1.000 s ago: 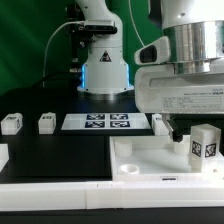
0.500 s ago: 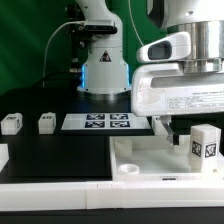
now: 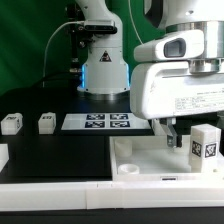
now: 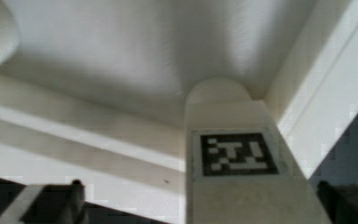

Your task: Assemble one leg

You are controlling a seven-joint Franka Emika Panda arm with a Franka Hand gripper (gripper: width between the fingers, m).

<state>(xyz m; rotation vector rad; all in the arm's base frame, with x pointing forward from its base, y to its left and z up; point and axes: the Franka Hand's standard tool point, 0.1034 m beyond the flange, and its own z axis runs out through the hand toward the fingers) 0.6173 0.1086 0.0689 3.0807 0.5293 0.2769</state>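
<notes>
A white leg (image 3: 205, 142) with a black-and-white tag stands upright at the right end of the large white tray-like part (image 3: 140, 160). My gripper (image 3: 178, 140) hangs low over that part, with its fingers on either side of the leg. In the wrist view the leg (image 4: 238, 150) fills the middle, between my two dark fingers (image 4: 51, 200). The jaws stand apart, with a gap showing on one side of the leg. Nothing is gripped.
Two more legs (image 3: 12, 123) (image 3: 46, 122) lie on the black table at the exterior view's left. Another (image 3: 160, 122) is partly behind my hand. The marker board (image 3: 96, 122) lies mid-table, in front of the robot base (image 3: 103, 65). A white part (image 3: 3, 155) sits at the left edge.
My hand has turned about its axis. The leg and the tray-like part have not moved.
</notes>
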